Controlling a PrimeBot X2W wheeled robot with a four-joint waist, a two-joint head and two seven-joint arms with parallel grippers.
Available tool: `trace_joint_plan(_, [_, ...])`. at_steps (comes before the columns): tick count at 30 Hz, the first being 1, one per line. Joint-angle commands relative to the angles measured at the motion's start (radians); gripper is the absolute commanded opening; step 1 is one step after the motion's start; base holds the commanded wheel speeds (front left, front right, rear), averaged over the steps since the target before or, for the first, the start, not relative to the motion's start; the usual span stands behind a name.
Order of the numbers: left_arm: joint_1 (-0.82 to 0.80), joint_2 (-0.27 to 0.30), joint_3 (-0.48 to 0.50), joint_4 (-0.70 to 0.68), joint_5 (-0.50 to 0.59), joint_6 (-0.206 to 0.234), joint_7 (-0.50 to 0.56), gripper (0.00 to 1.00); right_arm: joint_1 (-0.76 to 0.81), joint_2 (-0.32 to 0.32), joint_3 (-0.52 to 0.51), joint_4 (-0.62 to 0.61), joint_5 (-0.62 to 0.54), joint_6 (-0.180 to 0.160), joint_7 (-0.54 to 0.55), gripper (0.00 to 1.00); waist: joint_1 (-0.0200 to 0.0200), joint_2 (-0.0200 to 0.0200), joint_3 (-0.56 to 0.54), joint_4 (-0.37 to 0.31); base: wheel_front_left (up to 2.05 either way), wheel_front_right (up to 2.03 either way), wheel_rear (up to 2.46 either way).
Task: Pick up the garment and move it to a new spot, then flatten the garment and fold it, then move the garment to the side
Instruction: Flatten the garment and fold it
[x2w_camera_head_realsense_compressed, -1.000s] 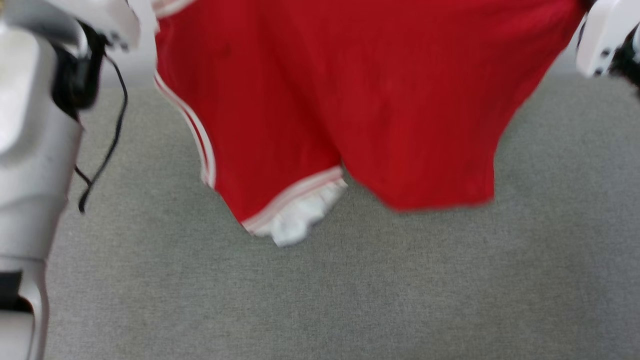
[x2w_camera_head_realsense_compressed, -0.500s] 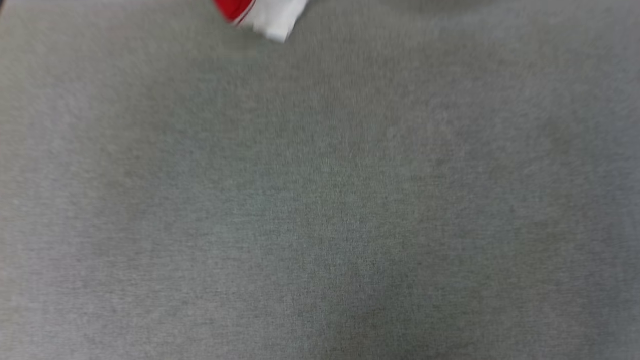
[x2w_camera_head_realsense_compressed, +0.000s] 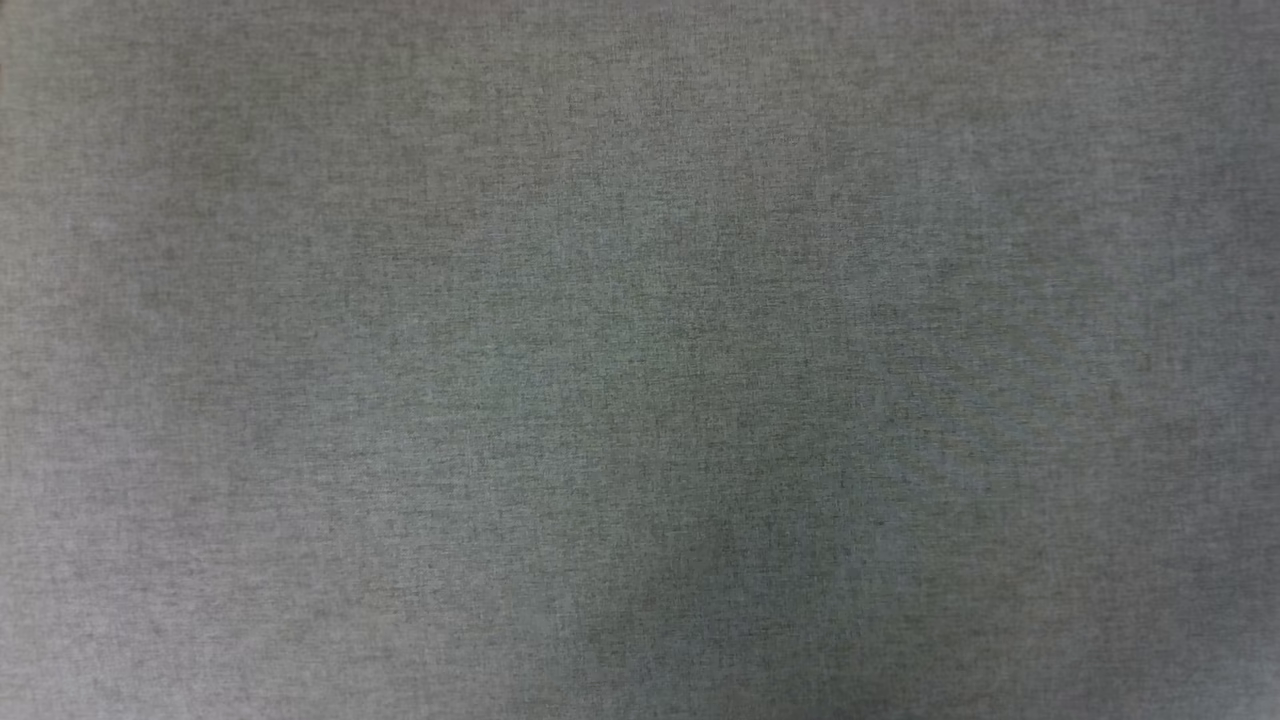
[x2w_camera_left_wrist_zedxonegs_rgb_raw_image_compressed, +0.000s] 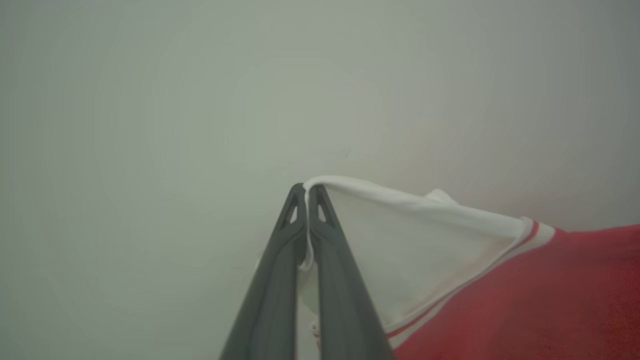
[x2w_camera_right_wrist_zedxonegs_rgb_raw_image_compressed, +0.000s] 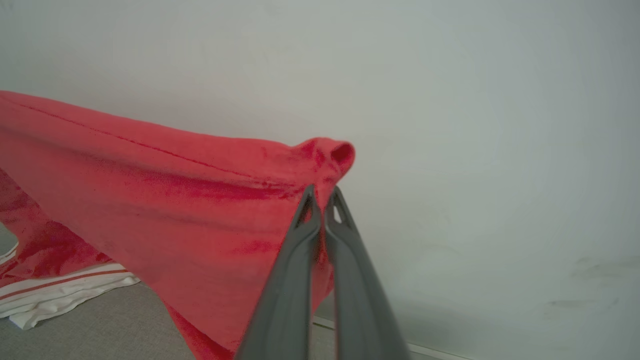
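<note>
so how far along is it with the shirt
Pick-up looks done: the left fingers pinch the garment by its white sleeve, the right fingers grip a red edge, and the cloth is stretched between them. The move is in hand; a striped end seems to touch the grey surface. Flattening, folding and moving aside remain.

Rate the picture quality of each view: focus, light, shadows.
Head view: grey cloth surface softly lit, weave visible, a dim shadow patch at lower centre. Left wrist view: hazy and washed out, corners darkened; left claw and shirt soft. Right wrist view: crisper, shirt's red vivid, right claw sharp, soft shadow low on the wall.
</note>
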Motion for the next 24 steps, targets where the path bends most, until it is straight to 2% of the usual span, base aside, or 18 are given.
trace_joint_plan(1, [0.011,-0.002,0.001,0.008,-0.004,-0.008,0.001,0.0,-0.002,0.001,0.01,0.003,0.012,-0.001,-0.004,0.0,-0.0004,0.0,0.004,0.002,0.0,0.0,0.0])
trace_joint_plan(10, [0.135,-0.025,0.022,0.065,-0.071,-0.038,-0.032,0.0,0.092,-0.033,0.136,0.008,0.087,-0.001,-0.008,0.0,-0.0004,0.0,-0.025,0.023,0.0,0.0,0.0])
trace_joint_plan(11, [0.222,-0.026,0.028,0.068,-0.092,-0.049,-0.048,0.0,0.16,-0.055,0.17,-0.018,0.126,-0.001,-0.015,0.0,-0.0004,0.0,-0.053,0.031,0.0,0.0,0.0])
trace_joint_plan(14, [0.326,-0.028,0.032,0.049,-0.109,-0.059,-0.065,0.0,0.261,-0.078,0.193,-0.044,0.165,-0.001,-0.034,0.0,-0.0004,0.0,-0.095,0.036,0.0,0.0,0.0])
trace_joint_plan(17, [0.464,-0.029,0.036,0.02,-0.125,-0.055,-0.078,0.0,0.387,-0.094,0.203,-0.073,0.204,-0.001,-0.061,0.0,-0.0004,0.0,-0.152,0.04,0.0,0.0,0.0])
trace_joint_plan(24, [0.852,-0.005,0.048,-0.098,-0.159,-0.006,-0.088,0.0,0.72,-0.112,0.2,-0.118,0.261,-0.002,-0.121,0.0,-0.0004,0.0,-0.317,0.035,0.0,0.0,0.0])
